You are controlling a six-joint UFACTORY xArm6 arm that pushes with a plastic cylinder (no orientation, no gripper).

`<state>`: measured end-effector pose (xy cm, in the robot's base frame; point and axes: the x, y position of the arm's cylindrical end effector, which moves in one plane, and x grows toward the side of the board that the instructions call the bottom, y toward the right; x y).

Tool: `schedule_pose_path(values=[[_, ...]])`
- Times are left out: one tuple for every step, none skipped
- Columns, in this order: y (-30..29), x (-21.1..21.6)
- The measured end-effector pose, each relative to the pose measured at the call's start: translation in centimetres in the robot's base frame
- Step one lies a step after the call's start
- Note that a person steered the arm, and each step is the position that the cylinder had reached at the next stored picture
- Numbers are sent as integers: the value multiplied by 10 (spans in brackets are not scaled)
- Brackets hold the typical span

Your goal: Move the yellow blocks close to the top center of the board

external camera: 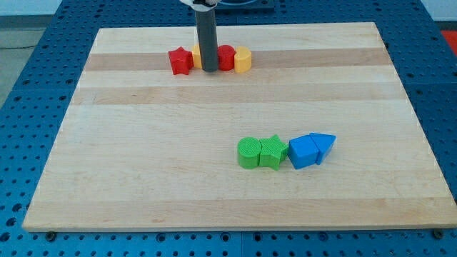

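Where the wooden board (pixel 143 178) meets the frame's top centre, my tip (pixel 209 69), a bare dark rod with no claw, stands between a red star block (pixel 181 61) and a red block (pixel 226 58). One yellow rounded block (pixel 243 60) touches the latter's right; another yellow block (pixel 196 53) peeks out behind the rod.

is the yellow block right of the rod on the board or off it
On. The yellow block rests flat on the wooden board near its top edge, touching a red block beside my tip.
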<state>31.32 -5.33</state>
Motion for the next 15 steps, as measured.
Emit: schedule_pose_path(values=[[-5, -4], [-16, -4], [-42, 51], [-118, 98], [-189, 53], [-180, -16], [-125, -38], [-74, -39], [-38, -39], [3, -39], [42, -39], [79, -39], [96, -39], [98, -27], [56, -24]])
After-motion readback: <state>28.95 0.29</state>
